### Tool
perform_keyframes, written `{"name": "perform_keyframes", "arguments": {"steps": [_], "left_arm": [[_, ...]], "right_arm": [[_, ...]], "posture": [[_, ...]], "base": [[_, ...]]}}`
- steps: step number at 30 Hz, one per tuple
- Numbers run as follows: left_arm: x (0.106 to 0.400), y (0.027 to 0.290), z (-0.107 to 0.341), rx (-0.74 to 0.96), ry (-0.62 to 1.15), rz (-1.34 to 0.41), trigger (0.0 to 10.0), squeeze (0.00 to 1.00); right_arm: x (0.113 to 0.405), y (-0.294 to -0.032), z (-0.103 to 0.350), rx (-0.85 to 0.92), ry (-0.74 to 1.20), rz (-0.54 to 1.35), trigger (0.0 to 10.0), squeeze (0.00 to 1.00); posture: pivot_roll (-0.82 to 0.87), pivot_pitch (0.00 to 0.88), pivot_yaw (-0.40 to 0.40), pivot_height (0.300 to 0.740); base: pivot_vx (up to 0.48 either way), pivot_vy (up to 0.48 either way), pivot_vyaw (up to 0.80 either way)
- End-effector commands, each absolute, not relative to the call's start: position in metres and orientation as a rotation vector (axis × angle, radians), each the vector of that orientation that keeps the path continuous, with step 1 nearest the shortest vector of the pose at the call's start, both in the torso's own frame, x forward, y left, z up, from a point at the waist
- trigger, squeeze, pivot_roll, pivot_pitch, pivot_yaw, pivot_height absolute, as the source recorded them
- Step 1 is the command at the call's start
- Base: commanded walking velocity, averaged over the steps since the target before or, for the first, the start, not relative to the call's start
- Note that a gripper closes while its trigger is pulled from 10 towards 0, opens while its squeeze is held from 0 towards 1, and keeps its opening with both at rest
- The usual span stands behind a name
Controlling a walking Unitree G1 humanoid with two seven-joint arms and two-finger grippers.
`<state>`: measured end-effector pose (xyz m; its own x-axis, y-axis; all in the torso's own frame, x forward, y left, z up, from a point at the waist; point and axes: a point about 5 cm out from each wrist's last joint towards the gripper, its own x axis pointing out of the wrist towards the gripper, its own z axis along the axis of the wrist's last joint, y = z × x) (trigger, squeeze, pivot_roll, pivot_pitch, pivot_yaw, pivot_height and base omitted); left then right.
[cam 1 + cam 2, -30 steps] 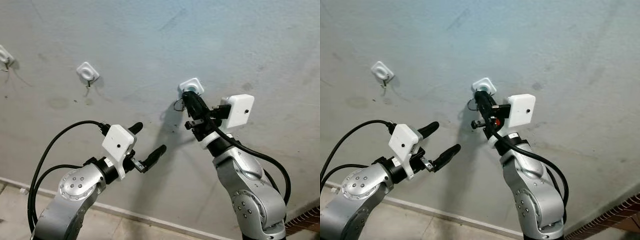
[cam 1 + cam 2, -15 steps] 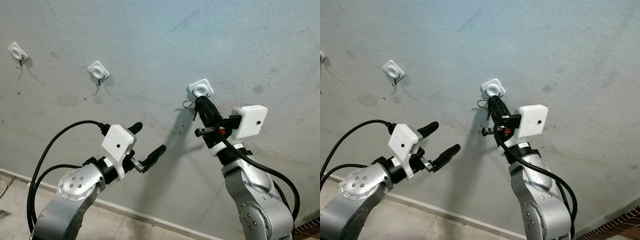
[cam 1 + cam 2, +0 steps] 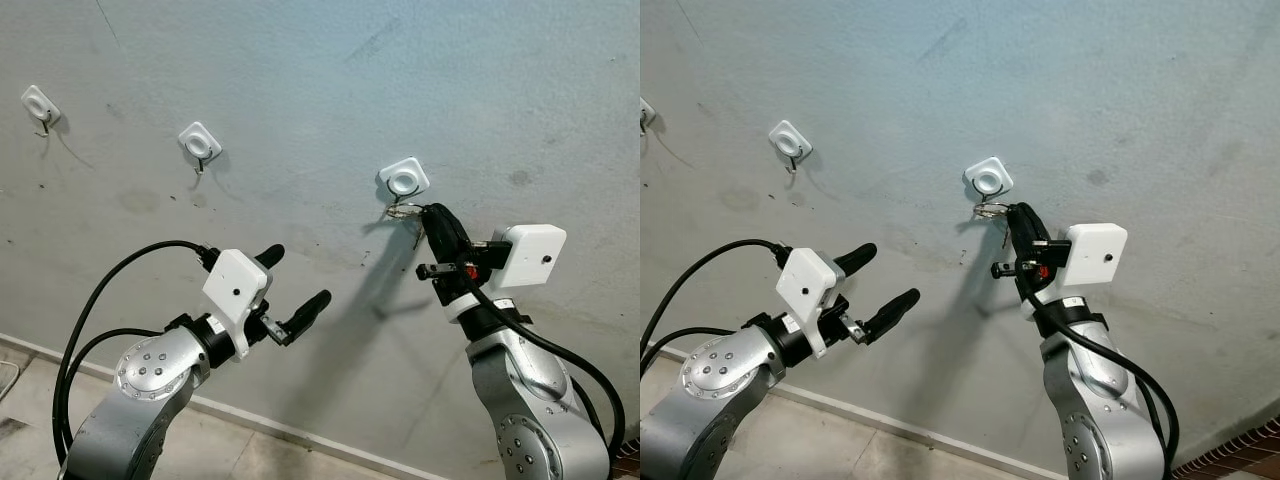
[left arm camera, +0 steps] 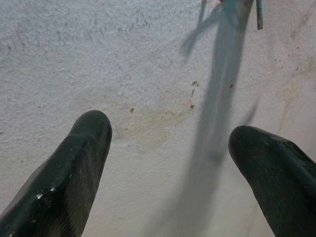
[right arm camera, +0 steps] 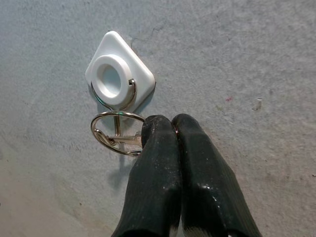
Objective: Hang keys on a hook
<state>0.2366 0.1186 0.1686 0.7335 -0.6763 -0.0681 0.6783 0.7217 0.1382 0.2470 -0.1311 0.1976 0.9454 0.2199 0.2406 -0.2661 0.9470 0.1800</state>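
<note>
We are pinching the key ring (image 5: 116, 132) with our right gripper (image 5: 170, 129), fingers pressed together, just below the white wall hook (image 5: 119, 76); the ring is lying nearly flat around its wire prong. Our left gripper (image 3: 293, 285) is hovering open, well left.

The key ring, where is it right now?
The key ring hangs at the white wall hook on the robot's right, looped around the hook's wire, with the right hand shut on its edge.

Right claw (image 5: 170, 129) raised, pinched shut; left claw (image 3: 291, 283) (idle, seemingly) spread.
</note>
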Motion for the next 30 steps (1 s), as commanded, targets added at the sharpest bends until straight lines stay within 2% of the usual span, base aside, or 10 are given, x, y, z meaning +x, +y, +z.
{"name": "perform_keyframes", "arguments": {"steps": [1,17,30], "left_arm": [[0.236,0.117,0.171,0.173,-0.002,-0.754,10.0,0.00],[0.236,0.117,0.170,0.176,-0.004,-0.758,10.0,0.00],[0.236,0.116,0.170,0.175,-0.005,-0.756,10.0,0.00]], "right_arm": [[0.252,-0.151,0.186,0.186,-0.161,0.131,10.0,0.00],[0.243,-0.130,0.180,0.212,-0.107,0.279,10.0,0.00],[0.253,-0.127,0.205,0.286,-0.166,0.245,10.0,0.00]], "posture": [[0.23,0.000,-0.030,0.740],[0.23,0.000,-0.028,0.740],[0.23,0.000,-0.029,0.740]], "base": [[0.000,0.000,0.00],[0.000,0.000,0.00],[0.000,0.000,0.00]]}}
